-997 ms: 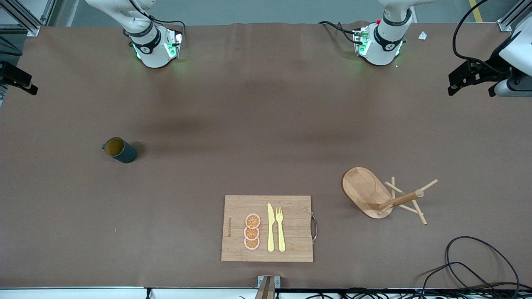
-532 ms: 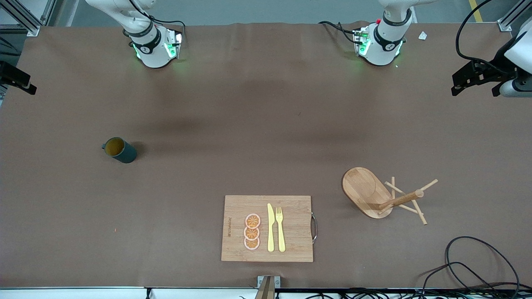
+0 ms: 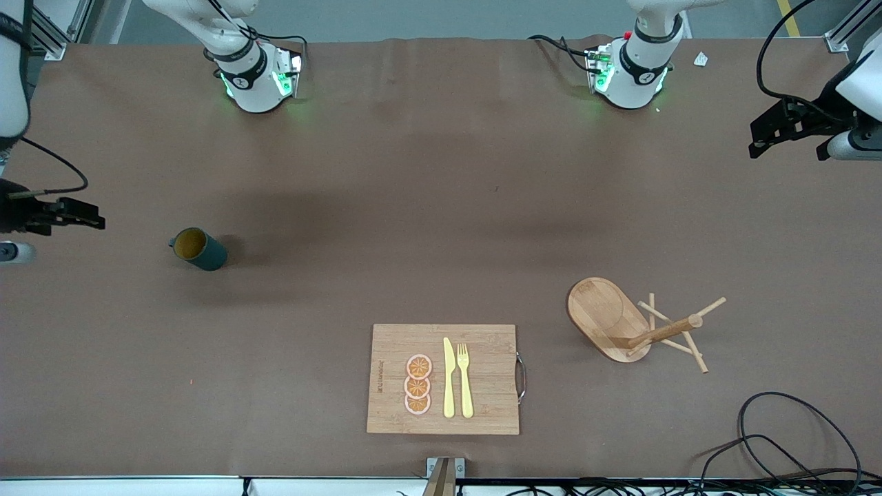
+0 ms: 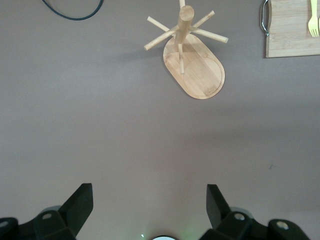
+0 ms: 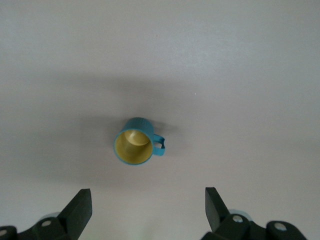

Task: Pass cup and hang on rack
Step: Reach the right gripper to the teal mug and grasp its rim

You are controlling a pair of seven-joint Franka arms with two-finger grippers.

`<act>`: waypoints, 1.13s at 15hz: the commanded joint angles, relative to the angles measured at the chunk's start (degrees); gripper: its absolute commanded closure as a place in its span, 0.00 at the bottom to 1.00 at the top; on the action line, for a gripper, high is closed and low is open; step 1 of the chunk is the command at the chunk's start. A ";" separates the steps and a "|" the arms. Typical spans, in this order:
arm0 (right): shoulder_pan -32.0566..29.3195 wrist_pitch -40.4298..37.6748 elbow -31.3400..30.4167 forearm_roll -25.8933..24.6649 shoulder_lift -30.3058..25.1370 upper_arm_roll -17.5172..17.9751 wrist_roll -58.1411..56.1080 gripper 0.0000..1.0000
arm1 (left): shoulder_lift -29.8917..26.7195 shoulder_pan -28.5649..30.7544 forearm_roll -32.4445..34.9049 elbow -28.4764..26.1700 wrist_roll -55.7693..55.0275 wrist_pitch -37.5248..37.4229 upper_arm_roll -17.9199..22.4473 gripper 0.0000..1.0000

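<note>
- Cup (image 3: pixel 199 249) is what I'm watching: upright on the bench toward the right arm's end, mouth up, yellowish inside showing, its small handle pointing toward that end's edge. Nothing touches it.
- From my right wrist camera the cup (image 5: pixel 135 141) sits well below the jaws, out ahead of them, with brown bench all around it.
- Right gripper (image 3: pixel 65 213) hovers over the bench edge at the right arm's end, near the cup but apart from it; I see both fingers (image 5: pixel 77 207) spread wide, released, nothing between them.
- Left gripper (image 3: pixel 792 127) hangs over the bench edge at the left arm's end, up near the bases' side. Its fingers (image 4: pixel 80 202) are also spread wide and empty.
- Rack (image 3: pixel 630 324) stands toward the left arm's end, closer to the camera-side edge than the cup; oval base flat on the bench, post and thin pegs bare. My left wrist camera shows the rack (image 4: pixel 192 62) well ahead of the jaws.
- Cutting board (image 3: pixel 444 379) lies by the middle of the camera-side edge, between cup and rack along the bench, carrying three orange slices (image 3: pixel 417 384), a yellow knife (image 3: pixel 448 377) and a yellow fork (image 3: pixel 464 379) side by side.
- Black cable (image 3: pixel 792 434) loops at the camera-side corner near the rack's end.
</note>
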 commanded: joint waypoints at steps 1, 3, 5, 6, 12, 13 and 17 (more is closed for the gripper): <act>-1.35 9.25 -10.64 1.51 -2.46 0.76 -6.41 0.00 | 0.04 0.59 -0.30 0.82 1.46 -0.68 -0.19 0.00; -1.97 15.85 -17.06 4.05 -2.46 0.67 -11.15 0.00 | 0.13 0.51 -0.48 0.82 1.46 -0.59 -0.19 0.00; -1.88 23.31 -23.48 4.06 -2.46 0.76 -13.81 0.00 | 0.39 0.33 -0.57 0.91 1.46 -0.51 -0.19 0.00; -1.71 27.35 -26.64 4.06 -2.37 0.76 -14.42 0.00 | 0.39 0.33 -0.66 0.91 1.46 -0.51 -0.28 0.00; -1.36 43.90 -33.79 4.06 4.73 0.85 -20.32 0.07 | 0.48 0.33 -2.24 0.99 1.37 -0.51 -0.45 0.00; -1.44 44.96 -33.79 4.06 6.05 0.85 -20.32 0.10 | 0.48 0.33 -2.24 1.08 1.37 -0.42 -0.36 0.00; -1.18 44.97 -33.62 4.06 7.47 1.03 -21.20 0.84 | 0.48 0.33 -2.50 0.99 1.37 -0.51 -0.45 0.00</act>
